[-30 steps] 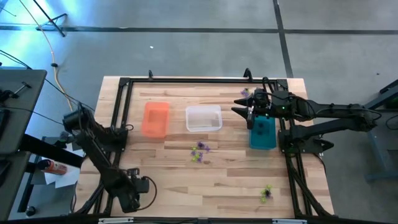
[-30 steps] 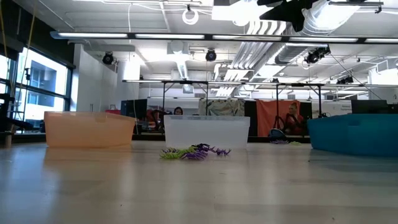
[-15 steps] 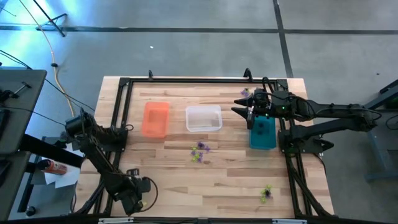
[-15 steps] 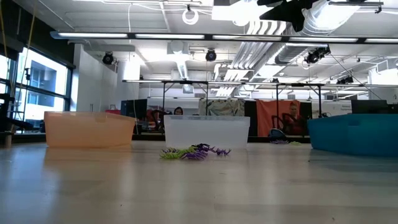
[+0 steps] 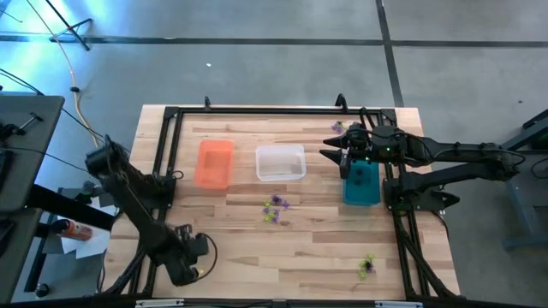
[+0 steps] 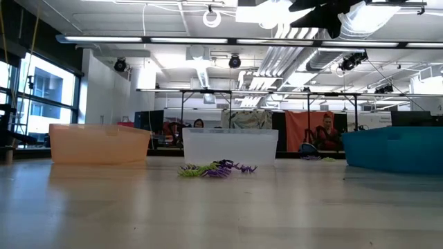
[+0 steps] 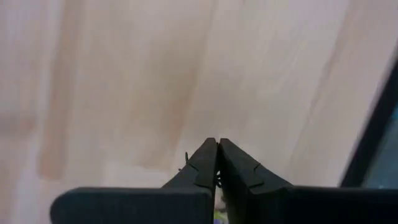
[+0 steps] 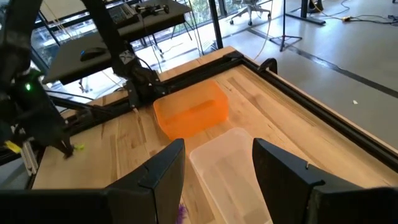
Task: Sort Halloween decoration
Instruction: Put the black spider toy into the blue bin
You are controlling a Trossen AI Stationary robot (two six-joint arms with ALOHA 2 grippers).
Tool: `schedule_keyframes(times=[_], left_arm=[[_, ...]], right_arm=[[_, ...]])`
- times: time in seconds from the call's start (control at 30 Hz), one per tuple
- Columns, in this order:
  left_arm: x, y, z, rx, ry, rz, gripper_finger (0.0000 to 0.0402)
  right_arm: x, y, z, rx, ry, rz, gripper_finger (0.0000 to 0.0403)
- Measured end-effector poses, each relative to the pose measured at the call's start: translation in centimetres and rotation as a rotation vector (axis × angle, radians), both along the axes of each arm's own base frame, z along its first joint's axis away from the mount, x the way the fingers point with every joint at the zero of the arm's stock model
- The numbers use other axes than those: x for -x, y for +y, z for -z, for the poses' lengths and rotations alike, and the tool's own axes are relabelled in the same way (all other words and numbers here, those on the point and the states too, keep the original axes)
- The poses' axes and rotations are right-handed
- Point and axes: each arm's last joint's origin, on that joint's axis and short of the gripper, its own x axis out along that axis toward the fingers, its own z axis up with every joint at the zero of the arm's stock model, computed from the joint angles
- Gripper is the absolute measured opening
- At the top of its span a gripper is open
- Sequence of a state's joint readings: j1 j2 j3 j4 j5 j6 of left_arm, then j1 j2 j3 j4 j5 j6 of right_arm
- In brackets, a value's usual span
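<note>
Two claws report: my left claw (image 5: 190,261), pinched shut on a tiny black trinket (image 7: 217,215), hovers near the desk's (image 5: 300,257) front-left corner; my right claw (image 5: 336,152) gapes empty beside the teal rectangular bin (image 5: 361,182).

You see a light wooden worktop (image 5: 257,248) with pale and darker stripes and a black frame (image 5: 171,137) along its edges. One bin (image 5: 215,162) is orange, the middle bin (image 5: 280,162) is see-through, and the bin (image 5: 361,184) near the right edge is teal. The little spidery trinkets (image 5: 274,208) in the middle are purple and yellow-green. The trinkets (image 5: 366,264) by the near right corner are yellow-green, purple and black. Both arms are black. The floor (image 5: 257,60) is grey.
</note>
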State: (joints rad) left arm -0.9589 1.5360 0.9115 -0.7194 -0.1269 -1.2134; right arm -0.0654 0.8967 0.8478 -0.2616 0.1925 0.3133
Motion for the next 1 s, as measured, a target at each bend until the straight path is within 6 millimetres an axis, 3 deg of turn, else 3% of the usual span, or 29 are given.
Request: schedule_keyframes(times=[0.2,0.6,0.83,1.0], left_arm=[[-1.2,4.4,-5.2,0.004,-0.24,-0.023,0.0001],[-6.4,16.9,-13.5,-0.218,-0.871,-0.089,0.0],[-10.0,22.8,-15.9,-0.216,-1.221,-0.065,0.0],[-11.7,24.7,-15.3,-0.182,-1.284,-0.057,0.0]], right_arm=[[0.0,0.0,0.0,0.0,-0.001,0.0,0.0183],[-0.2,0.0,-0.8,-0.048,-0.1,0.014,0.0183],[-0.7,0.1,-2.4,0.09,-0.24,-0.066,0.0183],[-1.2,0.2,-2.5,0.191,-0.246,-0.122,0.0183]])
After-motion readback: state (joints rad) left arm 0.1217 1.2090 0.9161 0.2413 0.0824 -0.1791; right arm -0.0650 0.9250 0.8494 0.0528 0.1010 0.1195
